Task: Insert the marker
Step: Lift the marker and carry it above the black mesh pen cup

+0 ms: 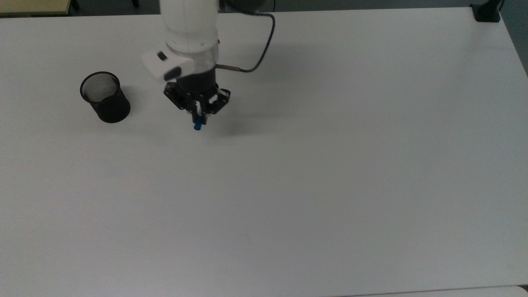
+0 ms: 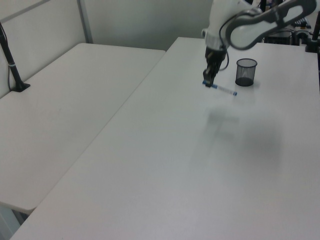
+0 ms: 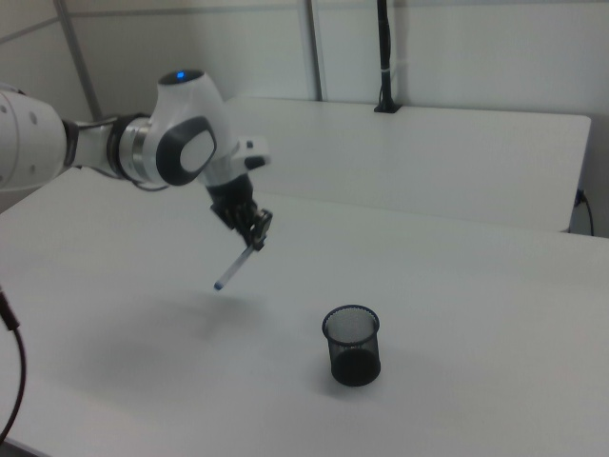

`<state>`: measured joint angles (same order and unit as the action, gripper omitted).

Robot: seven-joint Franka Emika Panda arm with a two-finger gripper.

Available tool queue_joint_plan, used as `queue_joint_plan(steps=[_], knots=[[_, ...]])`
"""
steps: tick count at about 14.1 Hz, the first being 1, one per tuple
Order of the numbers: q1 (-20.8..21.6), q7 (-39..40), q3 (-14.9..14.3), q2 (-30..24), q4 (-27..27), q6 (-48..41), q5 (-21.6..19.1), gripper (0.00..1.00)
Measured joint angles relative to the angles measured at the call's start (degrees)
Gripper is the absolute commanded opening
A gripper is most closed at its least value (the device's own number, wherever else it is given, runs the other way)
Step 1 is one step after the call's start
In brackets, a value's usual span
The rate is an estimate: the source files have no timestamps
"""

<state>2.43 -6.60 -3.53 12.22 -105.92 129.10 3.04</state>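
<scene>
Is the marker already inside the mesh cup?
No: in the right view the marker hangs tilted in the gripper, above the table and well apart from the black mesh cup.
</scene>
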Motion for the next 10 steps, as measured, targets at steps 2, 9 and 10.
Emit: queue_joint_plan(steps=[2,9,10], knots=[[-4.15,3.54,-0.04,-5.26,-1.21,0.00,0.17,0.00],[-14.51,17.29,-0.10,-13.85,-13.30,16.51,0.16,0.00],[-15.49,18.29,-0.09,-13.71,-14.07,19.41,0.16,0.00]])
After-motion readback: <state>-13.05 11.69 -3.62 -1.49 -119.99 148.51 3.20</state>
